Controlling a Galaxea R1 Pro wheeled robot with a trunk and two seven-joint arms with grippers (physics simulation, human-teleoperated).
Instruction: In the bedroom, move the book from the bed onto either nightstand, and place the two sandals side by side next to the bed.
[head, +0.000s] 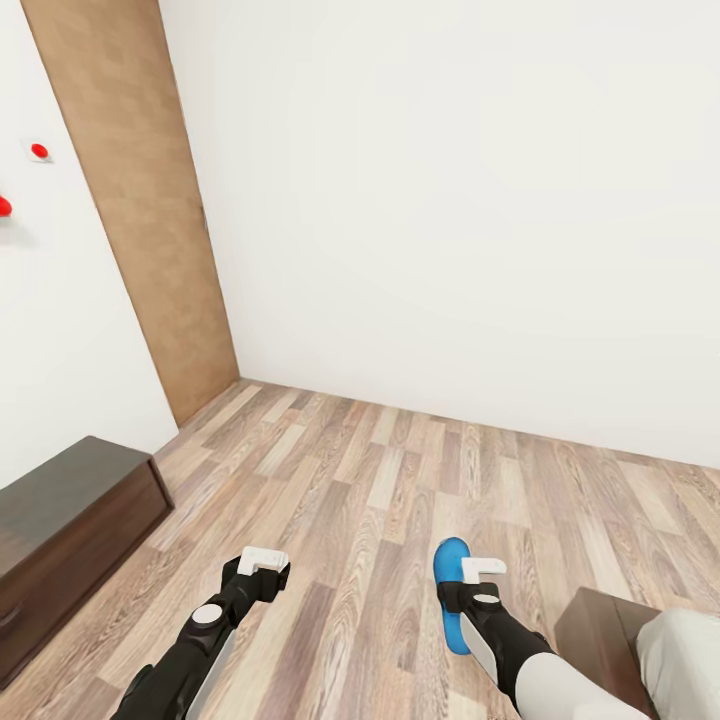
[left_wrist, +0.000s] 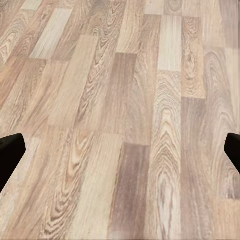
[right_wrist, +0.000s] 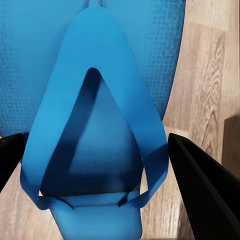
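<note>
One bright blue sandal (head: 450, 560) sits right under my right gripper (head: 480, 573), low over the wood-plank floor. In the right wrist view the sandal's thong strap (right_wrist: 125, 115) lies between the two dark fingers (right_wrist: 200, 190), which press against its outer sides, so my right gripper (right_wrist: 95, 150) is shut on it. Whether the sole touches the floor I cannot tell. To its left my left gripper (head: 262, 560) hangs open over bare floor planks (left_wrist: 120, 100), with nothing between its fingers (left_wrist: 10, 150). The book is out of view.
A long low dark brown cabinet (head: 60, 520) stands against the left wall. A brown wooden door (head: 140, 200) fills the room's corner. At the lower right is a dark brown wooden corner (head: 600, 620) with pale grey (head: 690, 640) beside it, probably the bed. Open floor (head: 400, 460) lies ahead.
</note>
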